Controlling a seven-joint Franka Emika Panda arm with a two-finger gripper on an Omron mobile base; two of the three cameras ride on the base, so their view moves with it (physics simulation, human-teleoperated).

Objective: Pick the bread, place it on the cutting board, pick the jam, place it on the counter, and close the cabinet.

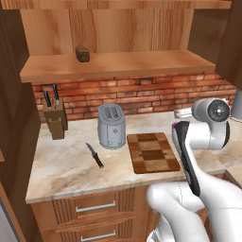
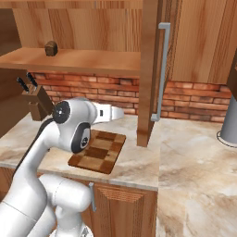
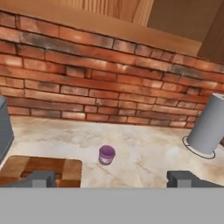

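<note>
Right at the bottom of the hand view the gripper (image 3: 111, 178) shows its two dark fingertips (image 3: 41, 178) standing wide apart, nothing between them, empty and waiting. Just beyond the left tip lies a corner of the cutting board (image 3: 41, 168), patchwork of light and dark wood, flat on the counter (image 3: 144, 153). A little further out, sitting on the beige marbled stone just off the board's edge, there's the jam (image 3: 106, 155): small, squat, purple jar, pale lilac lid, upright, already down on the worktop. Off to the far right a grey cylinder (image 3: 208, 124) stands by the brick wall (image 3: 109, 78). Now the one that matters, the bread (image 1: 82, 53): a small dark brown, rough-crusted chunk, up on the open cabinet's shelf (image 1: 118, 64), towards its left end, well above the board and well apart from the hand. From the left base camera the arm's wrist hangs at counter level on the right, so the loaf lies up and to the left of the gripper, deeper in than the toaster (image 1: 111, 125) below it. It's a stubby lump with no clear long axis that I can make out. My read: the reach has to climb to that shelf first. The cabinet door (image 2: 149, 69) stands open.
</note>
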